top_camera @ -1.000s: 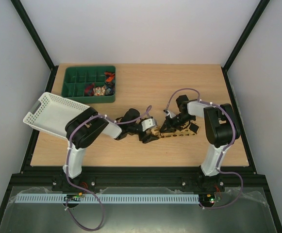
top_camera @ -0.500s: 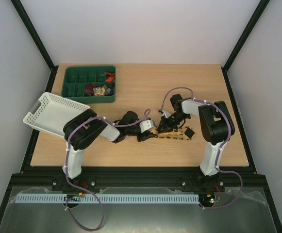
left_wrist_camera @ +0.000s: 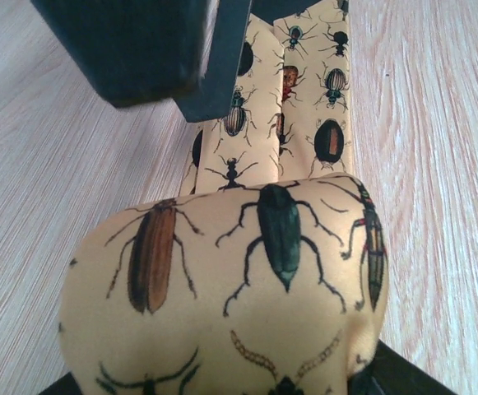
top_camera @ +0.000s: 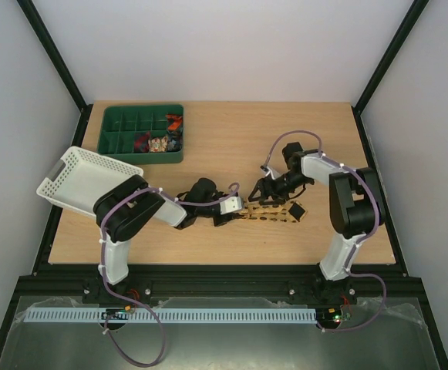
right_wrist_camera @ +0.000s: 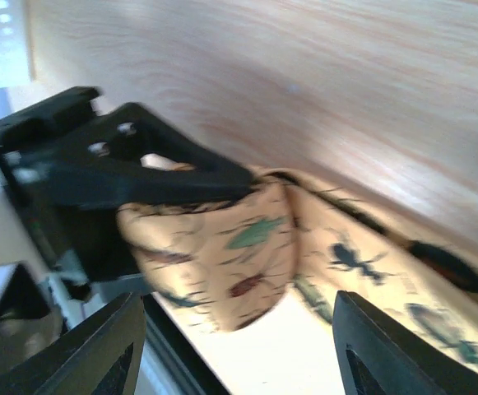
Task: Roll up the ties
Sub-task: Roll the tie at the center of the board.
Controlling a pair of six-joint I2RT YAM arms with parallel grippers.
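The tie is tan-gold with printed beetles. Its rolled coil (left_wrist_camera: 230, 288) fills the lower left wrist view, and the loose strip (left_wrist_camera: 308, 99) runs away over the wood. From above, my left gripper (top_camera: 235, 209) is shut on the coil, with the strip (top_camera: 274, 214) lying to its right. Only a dark fingertip (left_wrist_camera: 391, 377) shows beside the coil. My right gripper (right_wrist_camera: 237, 311) stands open just off the coil (right_wrist_camera: 214, 247), its two fingers (right_wrist_camera: 99, 350) on either side and not touching it. It hovers over the strip (top_camera: 259, 193).
A green divided tray (top_camera: 123, 127) at the back left holds several small rolled ties (top_camera: 160, 142). A white perforated basket (top_camera: 85, 181) sits tilted at the left edge. A dark square end (top_camera: 297, 210) lies at the strip's right end.
My left gripper has closed on the coil and shifted slightly down and left. My right gripper has opened and let go of the tie, staying just beside the coil.
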